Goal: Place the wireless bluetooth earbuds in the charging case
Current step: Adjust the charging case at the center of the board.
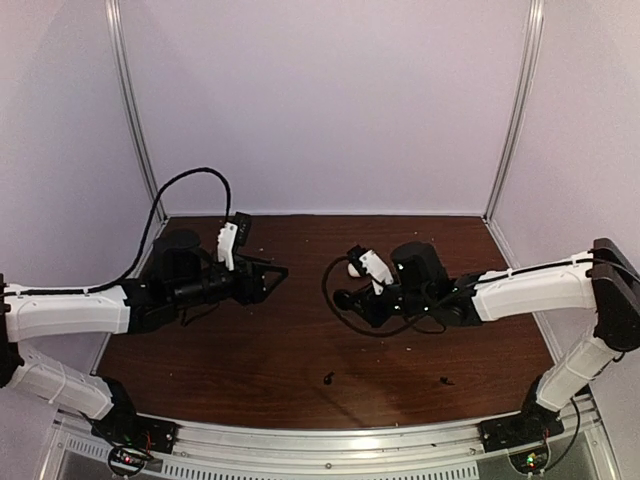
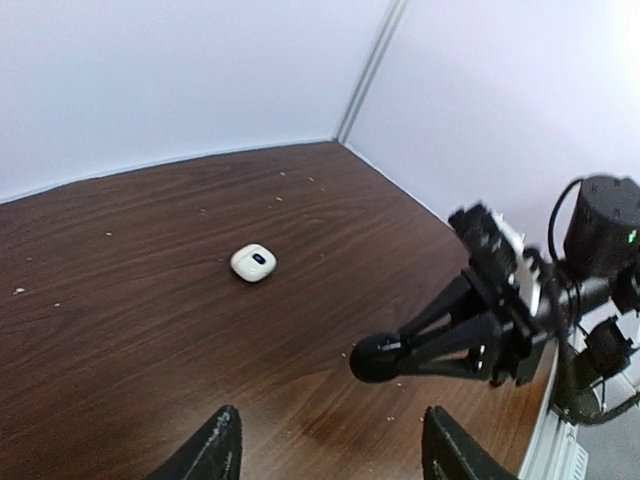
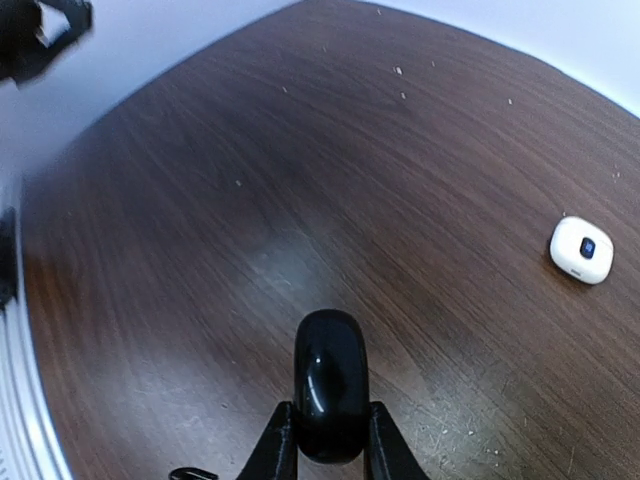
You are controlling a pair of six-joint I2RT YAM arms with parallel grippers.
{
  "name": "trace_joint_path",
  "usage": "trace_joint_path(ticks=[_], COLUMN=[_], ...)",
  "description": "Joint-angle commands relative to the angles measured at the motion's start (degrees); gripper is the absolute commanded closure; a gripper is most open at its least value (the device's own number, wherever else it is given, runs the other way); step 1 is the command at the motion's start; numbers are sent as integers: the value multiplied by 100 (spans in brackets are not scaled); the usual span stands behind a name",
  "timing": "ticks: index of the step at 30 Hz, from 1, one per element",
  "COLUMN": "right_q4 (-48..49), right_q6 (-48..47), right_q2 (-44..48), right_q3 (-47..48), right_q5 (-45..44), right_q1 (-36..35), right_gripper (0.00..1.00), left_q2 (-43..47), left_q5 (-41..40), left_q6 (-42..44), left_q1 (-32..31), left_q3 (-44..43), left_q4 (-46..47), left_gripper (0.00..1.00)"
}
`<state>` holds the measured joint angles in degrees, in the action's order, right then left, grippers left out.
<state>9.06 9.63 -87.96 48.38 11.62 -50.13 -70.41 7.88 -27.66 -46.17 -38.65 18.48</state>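
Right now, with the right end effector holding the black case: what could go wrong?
1. The right end effector grips the black charging case by one end only; it could twist or slip.
2. The black earbuds are tiny specks near the table front edge, easy to knock off.
3. The open left end effector points at the right one; they could collide.

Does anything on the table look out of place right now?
Two tiny black pieces, probably earbuds, lie loose and apart near the front edge of the table, far from the white case and from the black case clamped in the right fingers.
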Motion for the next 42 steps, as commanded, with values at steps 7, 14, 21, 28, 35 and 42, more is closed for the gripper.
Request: trace_joint_path(ticks=[7,14,21,28,35,42], right_q4=[-1034,-1633,-1945,-1978,-1805,-1245], right_q6=[-818,-1116,-1087,-840,-529,-226], right_q2=[-1327,-1999,-2471,-2640,-2395,-1563], right_q3=[1067,1574,1946,2027,1946,1494], right_q5=[-2514,-3571,-3801,-3083,-2164,-1050], right_q1=[-482,-746,-930,-1023,-1043,-696], right_gripper=[82,80,77,64,54,49], left_q2=[610,633,659,738,686,257], left_q5=[-867,-954,-988,-1036,-1161,-1222], left_q6=[-124,-15,157,195,246,308], left_q1=[293,310,319,326,388,476], left_q3=[252,231,121,125,20,-221], left_q4=[-172,-239,-431,-533,-632,-801], left_gripper=[37,36,36,34,27,13])
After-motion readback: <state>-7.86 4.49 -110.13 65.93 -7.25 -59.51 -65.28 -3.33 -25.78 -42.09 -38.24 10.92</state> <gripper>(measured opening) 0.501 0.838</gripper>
